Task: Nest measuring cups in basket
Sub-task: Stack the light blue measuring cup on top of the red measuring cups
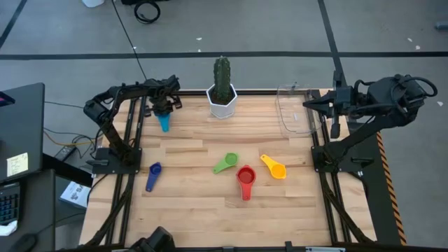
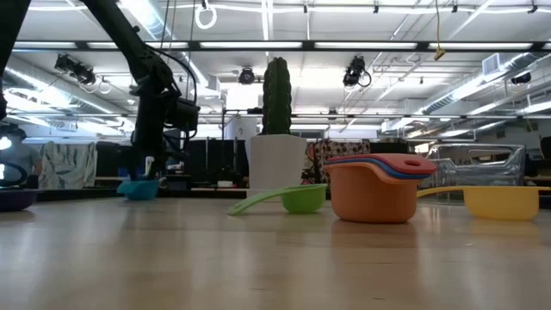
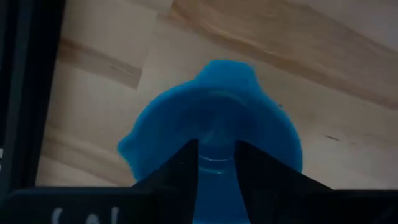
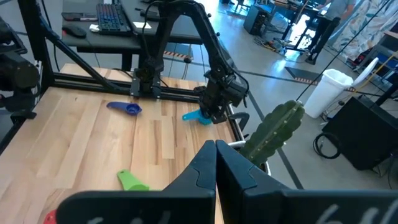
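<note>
My left gripper (image 1: 162,107) (image 3: 216,148) is at the table's far left and points down, part open over a light blue measuring cup (image 1: 164,124) (image 2: 138,188), which is low at the table top. My right gripper (image 4: 216,163) is shut with nothing in it, raised by the clear basket (image 1: 296,109) at the far right. Loose on the wood lie a purple-blue cup (image 1: 152,175), a green cup (image 1: 225,163), a red cup (image 1: 246,176) and a yellow cup (image 1: 274,167). In the low view the red cup (image 2: 379,188) shows more coloured rims nested in it. My left gripper holds its two fingers apart over the light blue cup's handle (image 3: 216,167), close to the bowl. The fingers come from above, pointing down. The bowl (image 3: 211,109) is open side up and sticks out past the fingertips. Whether its bottom touches the table I cannot tell.
A white faceted pot with a green cactus (image 1: 222,89) stands at the far middle, between the left gripper and the basket. The arms' black frames run along both side edges of the table (image 1: 210,210). Bare wood lies in the near half.
</note>
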